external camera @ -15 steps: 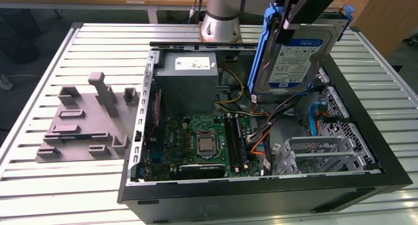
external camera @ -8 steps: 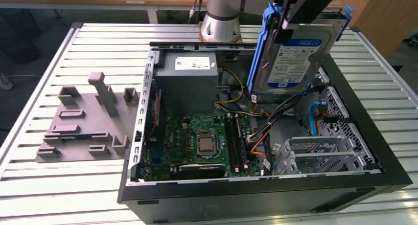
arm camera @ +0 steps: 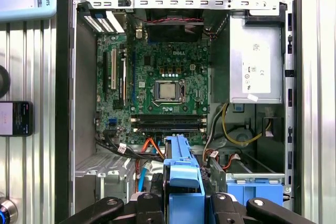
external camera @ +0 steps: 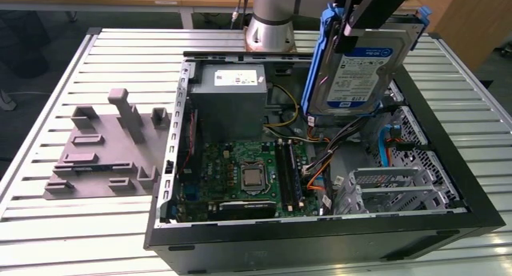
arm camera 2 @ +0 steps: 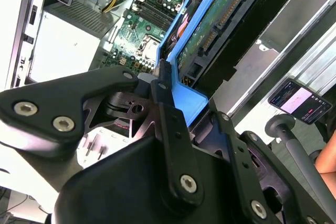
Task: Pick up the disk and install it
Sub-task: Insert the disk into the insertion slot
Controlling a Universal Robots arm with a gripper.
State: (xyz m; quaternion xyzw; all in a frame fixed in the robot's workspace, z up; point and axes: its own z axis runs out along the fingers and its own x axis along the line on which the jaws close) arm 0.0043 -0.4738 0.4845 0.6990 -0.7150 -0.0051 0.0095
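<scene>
1. In the exterior view, the black two-fingered gripper (external camera: 352, 30) pinches the disk (external camera: 360, 72), a flat silver-metal hard drive with a white-and-blue label in a blue plastic carrier frame. It holds the disk upright in the air, over the end toward the exterior view's right of the open black tower case (external camera: 320, 243), which lies on the slatted aluminium table (external camera: 72, 228). To my eye the pick-up is done and the installing is not. Seating it would, I judge, call for squaring the carrier to the perforated metal drive cage (external camera: 400, 180) below and keeping clear of the loose coloured cables (external camera: 316, 168).
2. In the second wrist view, the gripper (arm camera 2: 186, 95) clamps one end of the blue frame. The disk (arm camera 2: 210, 30) shows its circuit-board underside and connector. The gripper's body hides whatever lies beneath it.
3. In the first wrist view, the disk (arm camera: 181, 166) is seen edge-on, between the gripper's linkages and the green motherboard (arm camera: 165, 82). A blue plastic piece (arm camera: 257, 190) sits in the case beside it; I cannot tell whether it is a latch or another carrier. The disk and gripper cover whatever part of the case lies behind them.
</scene>
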